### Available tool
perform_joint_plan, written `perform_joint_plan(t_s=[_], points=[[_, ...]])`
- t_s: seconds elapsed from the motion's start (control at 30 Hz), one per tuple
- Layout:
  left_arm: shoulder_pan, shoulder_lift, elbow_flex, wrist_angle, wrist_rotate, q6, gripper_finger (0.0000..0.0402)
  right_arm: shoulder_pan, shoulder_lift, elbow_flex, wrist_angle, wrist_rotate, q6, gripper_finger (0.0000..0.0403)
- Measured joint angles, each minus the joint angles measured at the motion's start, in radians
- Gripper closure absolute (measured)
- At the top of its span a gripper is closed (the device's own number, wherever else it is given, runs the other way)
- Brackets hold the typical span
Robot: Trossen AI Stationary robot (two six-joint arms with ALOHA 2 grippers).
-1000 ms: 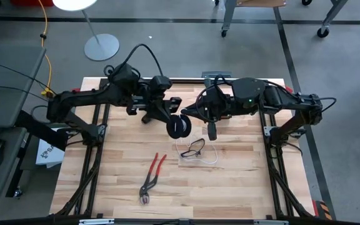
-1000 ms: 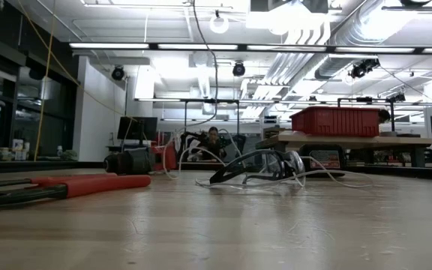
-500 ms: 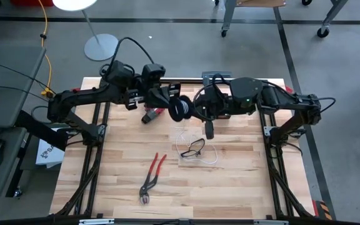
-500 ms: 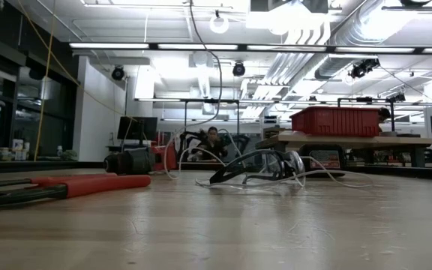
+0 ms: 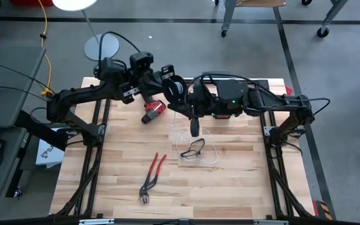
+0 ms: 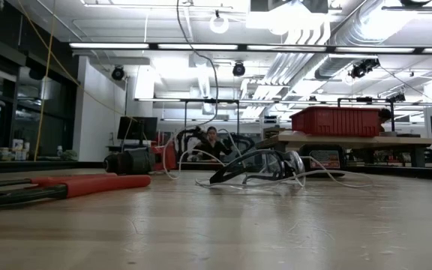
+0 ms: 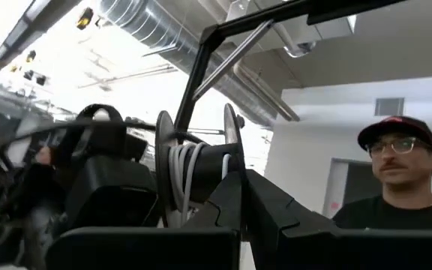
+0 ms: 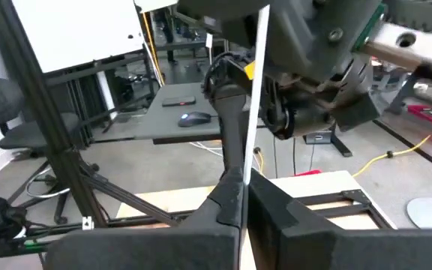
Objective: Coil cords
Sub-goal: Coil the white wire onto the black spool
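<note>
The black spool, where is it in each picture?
High view: the black spool is up near the table's back edge, between the two arms.
Low view: not in it.
Left wrist view: it fills the middle, white cord wound on it, clamped in the left end effector.
Right wrist view: not clearly visible.
Shared landmark: the white cord.

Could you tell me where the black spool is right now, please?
In the high view the black spool is held up by the left gripper above the table's far edge near the middle, just left of the right gripper, with the red tool below it.
</note>
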Motion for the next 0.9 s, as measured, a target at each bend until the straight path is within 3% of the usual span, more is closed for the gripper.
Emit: perform_joint_plan(t_s=[0.3, 0.5, 0.63, 0.77, 0.9], points=[[0.067, -0.078, 0.0, -0.156, 0.038, 0.103, 0.0401, 0.008, -0.009, -0.001, -0.006, -0.023, 0.012, 0.0403], [0.085, -0.116, 0.001, -0.224, 0.006, 0.178, 0.0401, 0.007, -0.01, -0.003, -0.039, -0.012, 0.081, 0.0395], [0.094, -0.141, 0.006, -0.212, -0.015, 0.188, 0.0401, 0.004, -0.002, -0.008, -0.062, 0.003, 0.075, 0.0344], [0.094, -0.15, 0.004, -0.231, -0.013, 0.198, 0.0401, -0.002, 0.002, -0.004, -0.039, 0.13, 0.034, 0.0274], [0.094, -0.168, 0.003, -0.224, -0.028, 0.2, 0.0402, -0.012, 0.035, -0.006, -0.021, 0.175, 0.023, 0.0224]])
